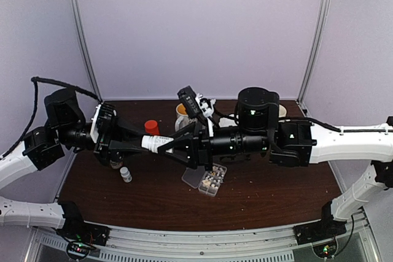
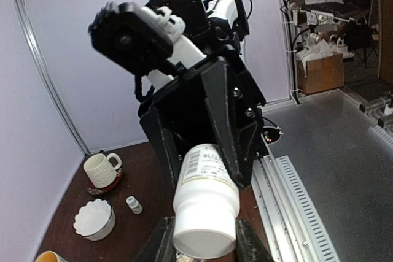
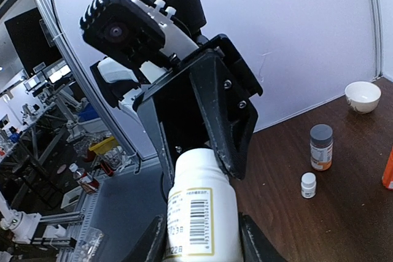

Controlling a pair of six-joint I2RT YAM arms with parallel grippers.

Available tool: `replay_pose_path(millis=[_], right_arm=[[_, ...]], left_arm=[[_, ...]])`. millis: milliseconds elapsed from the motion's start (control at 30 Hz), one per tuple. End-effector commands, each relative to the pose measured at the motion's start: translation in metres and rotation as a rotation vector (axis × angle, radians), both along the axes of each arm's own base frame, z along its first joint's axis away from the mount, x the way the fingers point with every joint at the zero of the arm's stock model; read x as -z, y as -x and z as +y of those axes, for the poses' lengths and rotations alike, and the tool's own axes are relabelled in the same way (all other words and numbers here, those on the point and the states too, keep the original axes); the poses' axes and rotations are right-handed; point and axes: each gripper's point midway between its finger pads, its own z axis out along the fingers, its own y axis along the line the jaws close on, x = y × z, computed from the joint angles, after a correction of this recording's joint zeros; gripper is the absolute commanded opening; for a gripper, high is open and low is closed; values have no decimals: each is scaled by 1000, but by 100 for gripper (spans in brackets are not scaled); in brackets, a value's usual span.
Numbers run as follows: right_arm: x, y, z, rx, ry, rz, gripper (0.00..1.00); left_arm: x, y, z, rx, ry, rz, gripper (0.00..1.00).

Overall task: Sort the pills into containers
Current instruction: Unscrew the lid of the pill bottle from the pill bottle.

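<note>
A large white pill bottle (image 1: pixel 155 143) with a barcode label is held level above the table between both grippers. My left gripper (image 2: pixel 204 240) is shut on its white cap end (image 2: pixel 206 213). My right gripper (image 3: pixel 202 237) is shut on its labelled body (image 3: pixel 201 213). In the top view the left gripper (image 1: pixel 146 143) and the right gripper (image 1: pixel 171 144) meet nose to nose. The clear organizer box (image 1: pixel 216 189) lies below them with its lid (image 1: pixel 191 178) open. Whitish and tan pills (image 1: pixel 210 181) show in its compartments.
A red-capped bottle (image 1: pixel 151 127), a small white bottle (image 1: pixel 126 174) and a cup (image 1: pixel 182 115) stand around the arms. The left wrist view shows a mug (image 2: pixel 101 169) and a white bowl (image 2: pixel 94 219). The right wrist view shows a grey-capped bottle (image 3: pixel 320 146) and a white bowl (image 3: pixel 362 96).
</note>
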Motion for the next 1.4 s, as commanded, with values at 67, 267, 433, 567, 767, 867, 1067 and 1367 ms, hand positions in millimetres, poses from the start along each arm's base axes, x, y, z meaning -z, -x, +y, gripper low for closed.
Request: replay_pose_path(millis=[67, 267, 433, 567, 767, 867, 1067, 1367], right_arm=[[1, -35, -14, 201, 59, -447, 0], [0, -47, -36, 380, 130, -855, 0], [-7, -50, -53, 457, 124, -991, 0], [-9, -47, -65, 506, 131, -1077, 0], [-11, -36, -82, 583, 96, -1188, 0], [-13, -38, -89, 612, 77, -1146, 0], [-11, -36, -102, 612, 0, -957, 0], [18, -34, -118, 528, -160, -584, 0]], left_arm=[[-46, -19, -16, -52, 104, 450, 0], [-52, -32, -33, -53, 79, 945, 0], [-44, -41, -27, -166, 67, 1114, 0], [-43, -37, -31, -130, 43, 1209, 0], [-40, -40, -35, -98, 75, 1300, 0], [-41, -43, -37, -120, 58, 1276, 0], [-26, -58, -26, -309, 12, 1178, 0], [43, -91, 13, -717, -169, 969, 0]])
